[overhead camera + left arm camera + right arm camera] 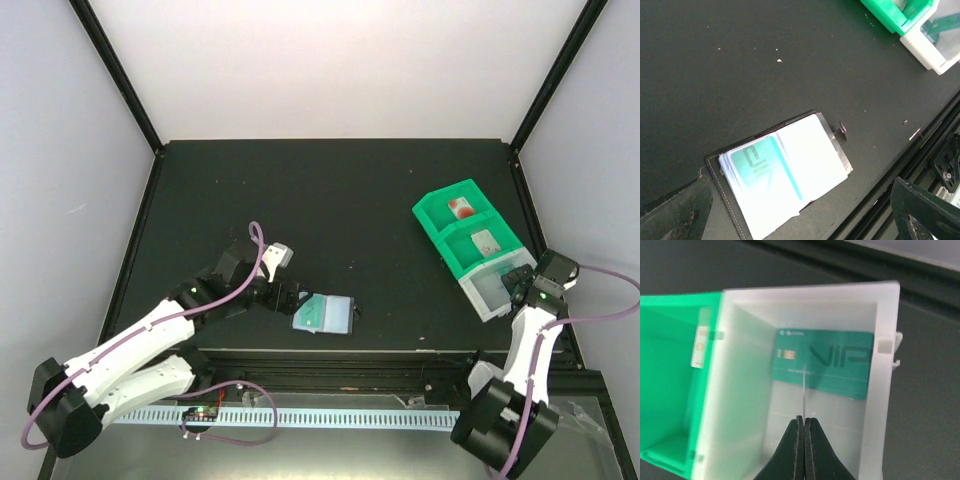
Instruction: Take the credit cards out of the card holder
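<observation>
- card holder [326, 314] open near front edge, long axis left-right, tab right, teal card [765, 165] inside
- left gripper [801, 181] spread at its left end
- right gripper [803, 416] pinching edge-on card [804, 390] over white bin [742, 390]

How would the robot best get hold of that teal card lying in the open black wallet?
Probably take the teal card by its thin long edge nearest the fold, coming in low from the snap tab side. It lies flat in the open card holder, tucked among pale sleeves, so its faces cannot be pinched from above.
</observation>
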You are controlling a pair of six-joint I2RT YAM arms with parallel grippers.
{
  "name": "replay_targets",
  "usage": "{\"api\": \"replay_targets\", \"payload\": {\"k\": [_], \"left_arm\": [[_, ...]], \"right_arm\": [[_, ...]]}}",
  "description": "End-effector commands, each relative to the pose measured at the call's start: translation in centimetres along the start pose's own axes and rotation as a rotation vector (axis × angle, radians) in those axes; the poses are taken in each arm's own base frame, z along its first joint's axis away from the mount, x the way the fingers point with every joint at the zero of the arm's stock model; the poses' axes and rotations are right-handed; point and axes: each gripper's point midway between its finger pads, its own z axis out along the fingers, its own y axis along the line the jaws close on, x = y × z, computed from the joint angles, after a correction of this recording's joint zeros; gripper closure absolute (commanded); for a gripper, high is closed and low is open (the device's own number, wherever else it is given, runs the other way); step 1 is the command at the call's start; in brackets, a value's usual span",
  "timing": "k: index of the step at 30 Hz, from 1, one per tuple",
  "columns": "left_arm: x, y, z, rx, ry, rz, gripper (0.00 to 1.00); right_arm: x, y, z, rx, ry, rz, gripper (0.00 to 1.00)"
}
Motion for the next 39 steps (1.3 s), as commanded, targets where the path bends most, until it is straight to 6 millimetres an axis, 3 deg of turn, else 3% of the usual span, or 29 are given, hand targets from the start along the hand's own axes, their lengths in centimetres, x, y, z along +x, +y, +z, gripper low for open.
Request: {"api": "replay_targets", "payload": {"k": [1,15,28,39], "left_arm": [[-1.6,-1.0,-0.3,0.073,-0.031,0.007,0.01],[-1.4,-0.7,-0.3,0.071,-0.029,0.005,0.01],[-1.8,-0.4,-0.5,0.064,-0.041,-0.003,0.01],[-1.6,-0.3,-0.6,0.059,-0.031,-0.003,0.01]], "right_arm": [[0.1,1.2,1.8,-0.129,0.056,0.04,0.99],[-1.0,2.6,2.4,-0.235,-0.004,0.0,0.99],[-1.4,1.3,5.3,-0.203,-0.042,0.016,0.99],[-1.3,-1.6,6.1,-0.039,-0.046,0.035,0.8]]}}
